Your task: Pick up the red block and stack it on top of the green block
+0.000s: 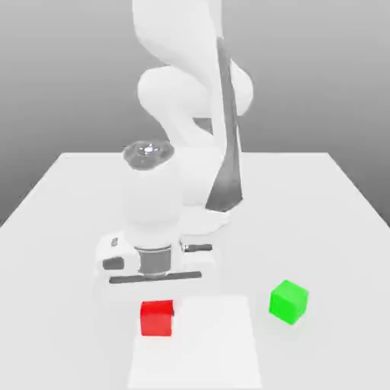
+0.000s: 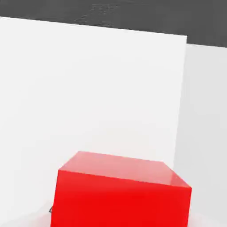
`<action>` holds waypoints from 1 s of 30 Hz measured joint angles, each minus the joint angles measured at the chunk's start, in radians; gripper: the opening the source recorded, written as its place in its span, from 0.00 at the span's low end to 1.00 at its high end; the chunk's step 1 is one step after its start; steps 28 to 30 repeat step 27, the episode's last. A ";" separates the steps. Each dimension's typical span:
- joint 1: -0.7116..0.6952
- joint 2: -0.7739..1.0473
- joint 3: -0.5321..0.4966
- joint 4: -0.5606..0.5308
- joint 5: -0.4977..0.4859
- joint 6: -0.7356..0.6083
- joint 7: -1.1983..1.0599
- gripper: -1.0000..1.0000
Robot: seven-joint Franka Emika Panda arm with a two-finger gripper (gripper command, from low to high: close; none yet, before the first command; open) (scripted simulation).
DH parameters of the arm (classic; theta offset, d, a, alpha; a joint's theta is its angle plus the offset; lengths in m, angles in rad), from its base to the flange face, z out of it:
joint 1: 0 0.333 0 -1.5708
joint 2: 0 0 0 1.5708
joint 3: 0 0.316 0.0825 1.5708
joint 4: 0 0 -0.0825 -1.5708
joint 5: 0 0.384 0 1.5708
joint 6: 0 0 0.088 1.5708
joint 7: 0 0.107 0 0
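The red block [image 1: 157, 318] lies on the white table [image 1: 320, 221], toward the front and left of centre in the exterior view. My gripper [image 1: 156, 295] points straight down directly over it, with the hand low above the block's top, and is shut on the block, which rests on the table. In the hand view the red block [image 2: 122, 193] looms very close. The green block [image 1: 289, 301] sits on the table to the exterior view's right of the red one, a short gap away and apart from the gripper.
A paler rectangular patch [image 1: 206, 343] marks the table surface between and in front of the two blocks. The arm's white base [image 1: 194, 190] rises behind the hand. The table's side edges slope away at the exterior view's left and right.
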 joint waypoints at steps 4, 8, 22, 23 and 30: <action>0.119 -0.107 0.061 -0.026 0.002 -0.078 0.021 0.00; 0.282 -0.186 0.152 -0.057 0.025 -0.125 0.044 0.00; 0.383 -0.016 0.239 -0.076 -0.087 0.059 0.160 1.00; 0.383 -0.016 0.239 -0.076 -0.087 0.059 0.160 1.00; 0.388 -0.041 0.239 -0.076 -0.070 0.035 0.148 1.00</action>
